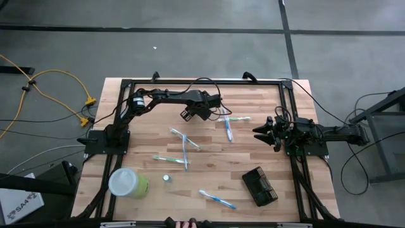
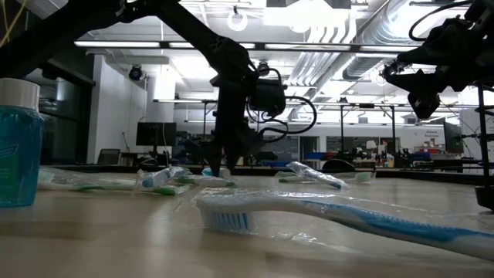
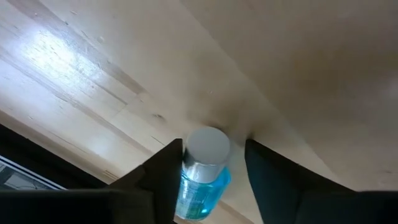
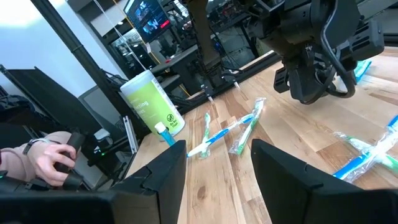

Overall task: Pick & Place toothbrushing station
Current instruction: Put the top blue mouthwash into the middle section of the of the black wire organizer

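Note:
The toothbrushing station (image 1: 259, 187), a small black wire-mesh box, rests on the table toward the near right, far from both grippers. My left gripper (image 1: 192, 114) is over the table's far middle, slanting down. In the left wrist view it (image 3: 212, 144) stands open around a small blue bottle (image 3: 202, 186) with a silvery cap, which stands on the wood. My right gripper (image 1: 257, 131) waits open at the table's right side, level, with nothing between its fingers (image 4: 214, 155). My left gripper comes at the small blue bottle slanting from above, one finger on each side of it. One finger (image 3: 168, 168) stands right against the bottle's side; whether it touches, I cannot tell. The other finger (image 3: 264, 174) is a little apart from it.
Wrapped toothbrushes lie scattered: mid-table (image 1: 183, 140), far right of centre (image 1: 229, 123), near edge (image 1: 218, 200). A lime-green canister stands at the near left with another small bottle (image 1: 166, 178) beside it. A person's hand (image 4: 50, 158) is beyond the table's near edge.

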Tool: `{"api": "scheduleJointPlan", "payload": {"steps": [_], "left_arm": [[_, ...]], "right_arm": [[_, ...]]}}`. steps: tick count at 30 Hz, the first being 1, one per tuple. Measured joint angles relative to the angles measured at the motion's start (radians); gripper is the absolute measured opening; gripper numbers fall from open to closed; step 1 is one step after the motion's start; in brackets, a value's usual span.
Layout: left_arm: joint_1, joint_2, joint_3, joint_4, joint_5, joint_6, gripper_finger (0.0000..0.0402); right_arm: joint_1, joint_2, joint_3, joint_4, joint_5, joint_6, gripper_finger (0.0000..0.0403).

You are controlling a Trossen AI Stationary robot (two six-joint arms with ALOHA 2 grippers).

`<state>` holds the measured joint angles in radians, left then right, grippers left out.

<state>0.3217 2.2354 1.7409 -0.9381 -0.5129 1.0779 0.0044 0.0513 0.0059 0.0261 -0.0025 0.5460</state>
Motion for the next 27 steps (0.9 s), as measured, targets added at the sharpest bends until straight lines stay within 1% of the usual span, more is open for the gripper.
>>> {"api": "scheduleJointPlan", "payload": {"steps": [5,10,16,27], "left_arm": [[0.012,0.0,0.0,0.003,0.018,-0.002,0.0123],[0.016,0.0,0.0,0.004,0.021,-0.006,0.0106],[0.013,0.0,0.0,0.004,0.02,-0.004,0.0097],[-0.001,0.0,0.0,0.005,0.002,0.0,0.0095]], "right_arm": [[0.0,0.0,0.0,0.0,0.0,0.0,0.0174],[0.0,0.0,0.0,0.0,0.0,0.0,0.0174],[0.0,0.0,0.0,0.0,0.0,0.0,0.0174],[0.0,0.0,0.0,0.0,0.0,0.0,0.0174]]}}
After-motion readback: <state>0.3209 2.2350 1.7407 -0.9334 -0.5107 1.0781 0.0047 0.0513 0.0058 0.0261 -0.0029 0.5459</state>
